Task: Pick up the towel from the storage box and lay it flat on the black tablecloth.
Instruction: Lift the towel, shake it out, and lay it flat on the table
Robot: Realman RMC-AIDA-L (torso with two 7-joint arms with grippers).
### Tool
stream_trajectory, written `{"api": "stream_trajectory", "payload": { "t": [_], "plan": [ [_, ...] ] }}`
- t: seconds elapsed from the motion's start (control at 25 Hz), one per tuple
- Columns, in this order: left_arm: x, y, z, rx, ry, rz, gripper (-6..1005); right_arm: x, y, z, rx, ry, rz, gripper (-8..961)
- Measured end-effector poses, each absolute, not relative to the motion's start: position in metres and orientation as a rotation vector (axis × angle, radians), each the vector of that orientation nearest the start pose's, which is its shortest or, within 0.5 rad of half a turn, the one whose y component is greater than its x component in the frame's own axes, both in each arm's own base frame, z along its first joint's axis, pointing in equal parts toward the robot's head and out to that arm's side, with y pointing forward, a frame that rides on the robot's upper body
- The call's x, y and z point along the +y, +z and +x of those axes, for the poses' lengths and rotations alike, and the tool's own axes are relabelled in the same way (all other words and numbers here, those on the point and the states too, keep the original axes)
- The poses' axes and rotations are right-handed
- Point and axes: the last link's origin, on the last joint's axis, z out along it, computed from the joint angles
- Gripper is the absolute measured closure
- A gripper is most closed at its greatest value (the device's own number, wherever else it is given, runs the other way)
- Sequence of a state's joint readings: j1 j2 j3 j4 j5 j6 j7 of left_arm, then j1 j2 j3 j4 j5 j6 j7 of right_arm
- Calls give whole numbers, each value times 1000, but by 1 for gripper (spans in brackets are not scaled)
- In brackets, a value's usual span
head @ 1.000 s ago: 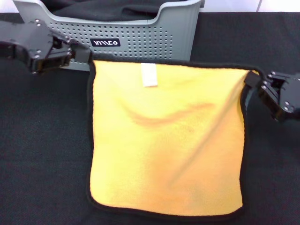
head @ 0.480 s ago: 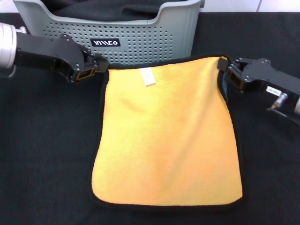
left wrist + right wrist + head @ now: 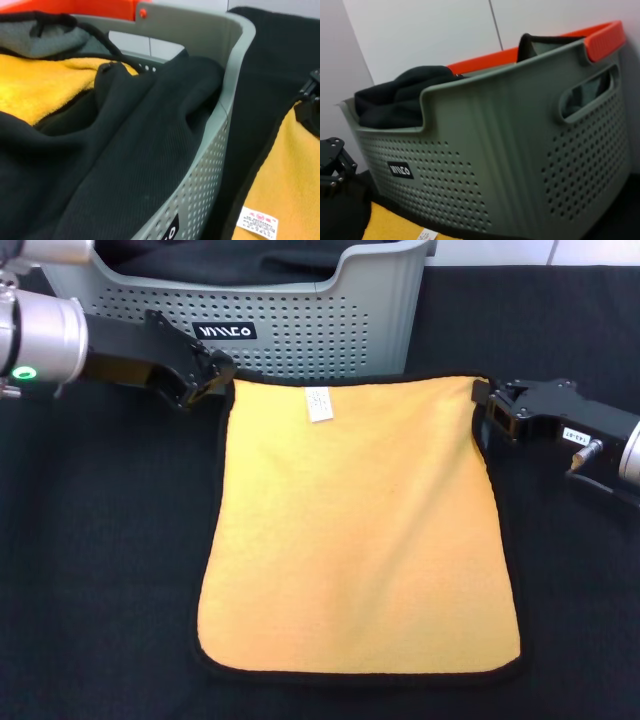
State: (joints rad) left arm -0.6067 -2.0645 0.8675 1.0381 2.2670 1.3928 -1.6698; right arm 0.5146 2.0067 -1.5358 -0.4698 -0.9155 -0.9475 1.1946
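Black tablecloth [image 3: 100,570]: covers the whole work surface, flat, fine-textured.

Towel [image 3: 355,530]: orange-yellow face up, black trim, lying spread on the tablecloth in front of the storage box; near edge flat and free, far edge running left to right just before the box wall. White label [image 3: 319,404] near the far edge, left of centre.

Left gripper [image 3: 208,377]: at the towel's far left corner, low over the cloth, fingers narrow and apparently pinching the trim.

Right gripper [image 3: 487,405]: at the far right corner, likewise closed narrowly on the edge. Each arm is nearest its own corner; the towel lies toward the robot from both sets of fingers, so releasing means opening and drawing outward or up, away from the cloth.

Storage box [image 3: 300,320]: grey, perforated, logo label on front, standing behind the towel. Inside, per the left wrist view: bunched dark fabric [image 3: 115,150] and a further orange-yellow cloth [image 3: 40,82].

Judgement: laying nearly complete; only the corners remain held.
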Motion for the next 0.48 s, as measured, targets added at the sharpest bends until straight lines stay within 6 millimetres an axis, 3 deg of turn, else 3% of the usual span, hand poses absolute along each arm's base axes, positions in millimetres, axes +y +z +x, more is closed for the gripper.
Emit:
{"api": "stream_trajectory", "payload": {
  "t": [0.48],
  "plan": [
    [389, 29, -229, -414, -72, -2668, 970, 374, -45, 260, 819, 734, -2355, 911]
  ]
}}
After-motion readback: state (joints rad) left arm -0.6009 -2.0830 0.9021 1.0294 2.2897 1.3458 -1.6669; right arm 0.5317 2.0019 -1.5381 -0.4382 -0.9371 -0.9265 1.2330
